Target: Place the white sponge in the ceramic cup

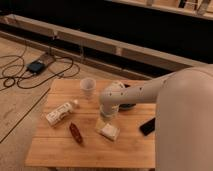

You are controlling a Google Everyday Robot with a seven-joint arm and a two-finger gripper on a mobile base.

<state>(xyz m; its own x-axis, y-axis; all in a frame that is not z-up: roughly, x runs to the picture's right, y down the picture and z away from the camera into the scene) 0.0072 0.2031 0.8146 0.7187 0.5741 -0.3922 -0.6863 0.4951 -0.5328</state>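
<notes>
We see the hand point(107, 119) at the centre of the frame, pointing down from the rounded white wrist, directly over the sponge point(110, 132). Its tip sits at the sponge's upper edge; we cannot tell whether they touch, nor whether the hand is spread or pressed together.

The sponge lies flat on the surface point(57, 150), just below centre. It is a small off-white block with soft-looking corners, turned at a slight angle to the surface's edges. The cup point(88, 88) stands upright above and left of the hand, near the surface's far edge. It is white, without a handle, narrows toward its base, and its mouth faces up. A strip of bare wood separates it from the hand.

The surface is made of pale wooden planks with straight edges. A white bottle point(60, 112) with a label lies on its side at the left. A small reddish-brown oblong thing point(76, 133) lies left of the sponge, apart from it. A dark bowl point(128, 105) shows behind the arm point(165, 95), mostly hidden. A flat black thing point(148, 126) lies right of the sponge, beside the arm's broad white shell.

Bare wood runs along the near edge below the sponge and into the lower left corner. The arm fills the right side of the frame.
</notes>
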